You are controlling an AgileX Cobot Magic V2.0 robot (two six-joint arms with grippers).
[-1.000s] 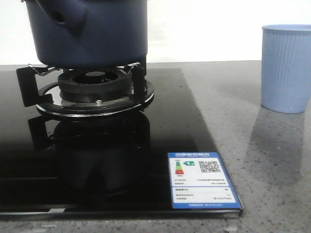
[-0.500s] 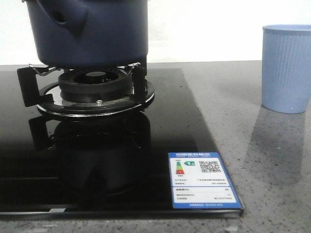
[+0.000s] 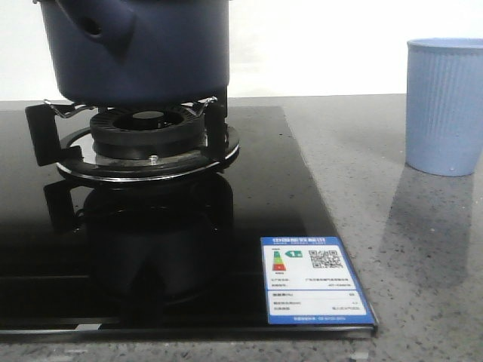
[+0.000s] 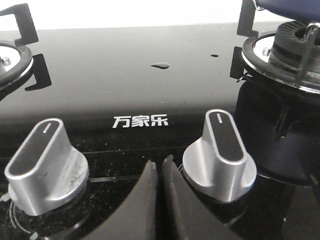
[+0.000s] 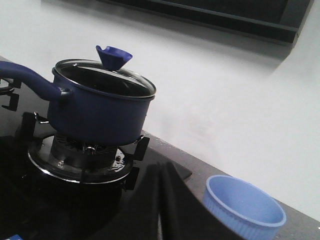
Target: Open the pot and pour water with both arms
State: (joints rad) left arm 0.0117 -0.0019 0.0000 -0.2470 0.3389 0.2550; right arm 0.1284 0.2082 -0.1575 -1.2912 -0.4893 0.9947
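The navy-blue pot [image 3: 136, 49] sits on the burner [image 3: 147, 139] of the black glass stove; its top is cut off in the front view. In the right wrist view the pot [image 5: 97, 112] shows whole, with a long handle, a glass lid [image 5: 102, 80] and a blue knob [image 5: 114, 56]. The light blue ribbed cup [image 3: 445, 105] stands on the grey counter to the right, also in the right wrist view [image 5: 242, 207]. My left gripper [image 4: 160, 162] is shut and empty, low over the stove between two silver knobs. My right gripper [image 5: 161, 167] is shut and empty, short of pot and cup.
Two silver control knobs [image 4: 45, 162] [image 4: 222, 150] stand at the stove's front. A second burner [image 4: 10, 55] lies farther off. An energy label [image 3: 313, 279] is stuck on the stove's front right corner. A range hood [image 5: 225, 17] hangs above the white wall.
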